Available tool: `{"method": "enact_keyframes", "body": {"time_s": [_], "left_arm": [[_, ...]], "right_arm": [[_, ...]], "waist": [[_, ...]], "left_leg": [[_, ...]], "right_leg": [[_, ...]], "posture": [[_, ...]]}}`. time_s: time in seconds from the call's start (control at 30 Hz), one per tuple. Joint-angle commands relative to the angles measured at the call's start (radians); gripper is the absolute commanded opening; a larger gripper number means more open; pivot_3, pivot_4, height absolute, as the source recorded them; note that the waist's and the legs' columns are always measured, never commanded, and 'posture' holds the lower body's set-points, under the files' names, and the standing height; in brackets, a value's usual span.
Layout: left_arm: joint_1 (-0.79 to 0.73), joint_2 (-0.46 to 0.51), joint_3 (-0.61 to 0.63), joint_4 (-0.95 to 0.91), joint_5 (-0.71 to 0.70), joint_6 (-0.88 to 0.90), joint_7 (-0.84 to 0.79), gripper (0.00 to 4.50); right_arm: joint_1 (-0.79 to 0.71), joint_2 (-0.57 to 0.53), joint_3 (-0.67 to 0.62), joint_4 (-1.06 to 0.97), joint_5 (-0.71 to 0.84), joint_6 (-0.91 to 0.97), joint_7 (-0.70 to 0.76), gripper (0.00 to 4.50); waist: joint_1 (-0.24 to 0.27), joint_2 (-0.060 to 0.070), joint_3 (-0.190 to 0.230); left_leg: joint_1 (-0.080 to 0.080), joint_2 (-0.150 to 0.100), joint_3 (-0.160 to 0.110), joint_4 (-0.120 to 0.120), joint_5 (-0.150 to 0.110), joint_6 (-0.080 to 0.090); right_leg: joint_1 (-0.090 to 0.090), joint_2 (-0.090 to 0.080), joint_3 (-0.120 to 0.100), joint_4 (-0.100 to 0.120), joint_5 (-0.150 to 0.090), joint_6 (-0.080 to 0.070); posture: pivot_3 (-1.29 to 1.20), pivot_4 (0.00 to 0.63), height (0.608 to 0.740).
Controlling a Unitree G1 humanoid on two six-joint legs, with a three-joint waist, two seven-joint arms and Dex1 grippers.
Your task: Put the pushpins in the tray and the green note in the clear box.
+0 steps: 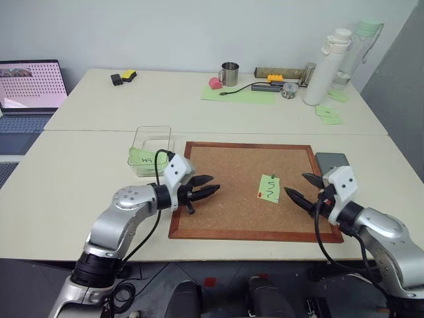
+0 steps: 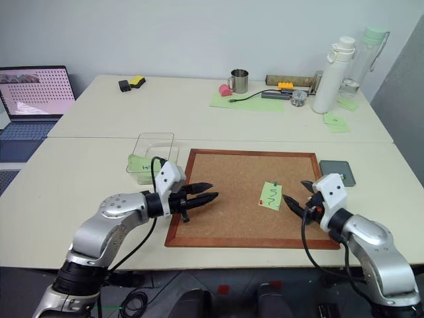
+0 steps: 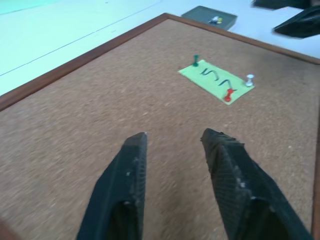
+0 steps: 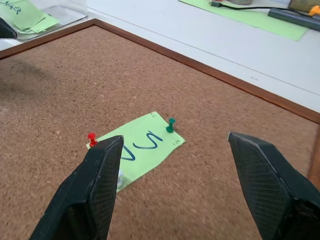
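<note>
Black fingers of the right gripper [image 4: 172,170] spread wide over the corkboard [image 1: 225,172], just right of the green note [image 1: 269,188]. Note pinned flat right of the board's middle by a green pushpin [image 4: 171,124], a red pushpin [image 4: 92,138] and a white pushpin. Left gripper [image 1: 211,186] partly open above the board's left edge, bare cork between. Tray [image 1: 331,160] touches the board's right edge; clear box [image 1: 152,149] off its left corner.

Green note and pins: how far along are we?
Nothing looks done yet. The green note is pinned to the corkboard by the green pin, the red pin and a white pin. In hand: nothing; the right gripper is open beside the note, the left gripper hovers over the board. Left: pins to the tray, note to the clear box.
</note>
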Motion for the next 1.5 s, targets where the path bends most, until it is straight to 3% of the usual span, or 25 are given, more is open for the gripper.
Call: {"method": "enact_keyframes", "body": {"time_s": [0.03, 0.2, 0.57, 0.77, 0.9, 1.07, 1.37, 1.5], "left_arm": [[-0.027, -0.045, -0.044, 0.019, 0.038, -0.057, 0.017, 0.82], [-0.039, -0.090, -0.079, 0.058, 0.063, -0.082, 0.020, 0.02], [-0.021, -0.114, -0.216, 0.239, 0.246, -0.162, 0.047, 0.02], [-0.016, -0.109, -0.216, 0.246, 0.266, -0.181, 0.039, 0.02], [-0.010, -0.105, -0.211, 0.240, 0.267, -0.177, 0.036, 0.00], [-0.005, -0.102, -0.211, 0.234, 0.269, -0.172, 0.038, 0.00], [-0.006, -0.105, -0.219, 0.246, 0.281, -0.171, 0.042, 0.00], [-0.008, -0.113, -0.224, 0.249, 0.285, -0.158, 0.050, 0.00]], "right_arm": [[-0.090, 0.048, 0.037, 0.064, -0.002, -0.035, -0.003, 3.47], [-0.142, 0.091, 0.091, 0.132, -0.024, -0.051, 0.010, 3.47], [-0.271, 0.199, 0.136, 0.353, -0.082, -0.066, -0.053, 3.47], [-0.297, 0.222, 0.148, 0.432, -0.123, -0.090, -0.073, 3.47], [-0.300, 0.232, 0.135, 0.449, -0.127, -0.103, -0.087, 2.93], [-0.294, 0.234, 0.123, 0.443, -0.124, -0.100, -0.086, 1.78], [-0.279, 0.243, 0.101, 0.411, -0.117, -0.114, -0.097, 0.09], [-0.267, 0.264, 0.079, 0.345, -0.066, -0.104, -0.082, 0.04]], "waist": [[0.000, 0.000, 0.000], [0.000, 0.000, 0.000], [0.000, 0.001, -0.002], [0.002, 0.003, -0.005], [0.002, 0.004, -0.007], [0.001, 0.005, -0.007], [0.000, 0.005, -0.007], [0.000, 0.006, -0.008]], "left_leg": [[0.000, 0.000, 0.000, 0.000, 0.000, 0.000], [0.000, 0.000, 0.000, 0.000, 0.000, 0.000], [0.001, 0.001, 0.000, 0.001, 0.000, 0.000], [0.002, 0.000, 0.001, 0.001, 0.000, 0.000], [0.002, 0.000, 0.000, 0.001, 0.000, 0.000], [0.002, 0.000, 0.000, 0.001, 0.000, 0.000], [0.002, 0.001, 0.000, 0.001, 0.000, 0.000], [0.002, 0.001, 0.000, 0.000, 0.000, 0.000]], "right_leg": [[0.000, 0.000, 0.000, 0.000, 0.000, 0.000], [0.000, 0.001, 0.000, 0.000, 0.000, 0.000], [0.000, 0.001, 0.001, 0.001, 0.000, 0.000], [0.001, 0.000, 0.001, 0.001, 0.000, 0.000], [0.001, 0.000, 0.001, 0.001, 0.000, 0.000], [0.001, 0.001, 0.001, 0.001, 0.000, 0.000], [0.001, 0.001, 0.001, 0.001, 0.000, 0.000], [0.001, 0.001, 0.001, 0.001, 0.000, 0.000]], "posture": [[0.00, 0.150, 0.740], [0.00, 0.150, 0.740], [0.00, 0.150, 0.740], [0.00, 0.150, 0.740], [0.00, 0.150, 0.740], [0.00, 0.150, 0.740], [0.00, 0.150, 0.740], [0.00, 0.150, 0.740]]}}
